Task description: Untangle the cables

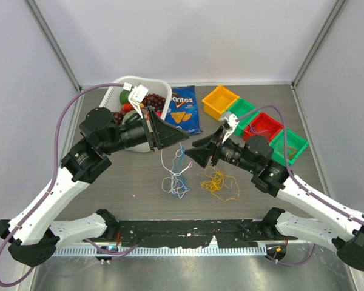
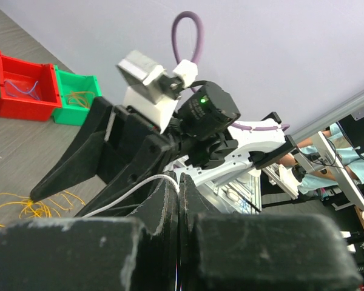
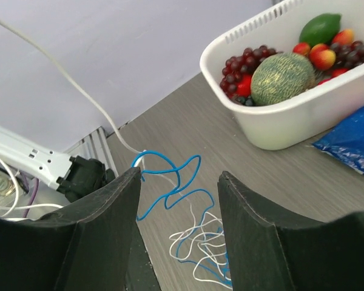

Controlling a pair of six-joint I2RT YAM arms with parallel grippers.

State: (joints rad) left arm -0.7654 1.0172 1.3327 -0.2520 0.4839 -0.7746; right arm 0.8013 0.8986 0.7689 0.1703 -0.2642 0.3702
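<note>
My left gripper (image 1: 183, 137) is shut on a white cable (image 2: 130, 191) and holds it up above the table. That white cable (image 1: 164, 162) hangs down to a white and blue tangle (image 1: 176, 183) lying on the table. A blue cable (image 3: 170, 182) is lifted with it, looped round the white one. My right gripper (image 1: 197, 151) is open and empty, its tips close beside the lifted blue loop, the tangle (image 3: 203, 248) below between its fingers. A yellow cable bundle (image 1: 219, 182) lies apart to the right and also shows in the left wrist view (image 2: 30, 206).
A white basket (image 1: 161, 91) of fruit stands at the back left, a blue chip bag (image 1: 183, 109) next to it. Orange (image 1: 220, 100), green (image 1: 242, 110), red (image 1: 262, 127) and green (image 1: 287, 146) bins stand in a row at the back right; two hold cables.
</note>
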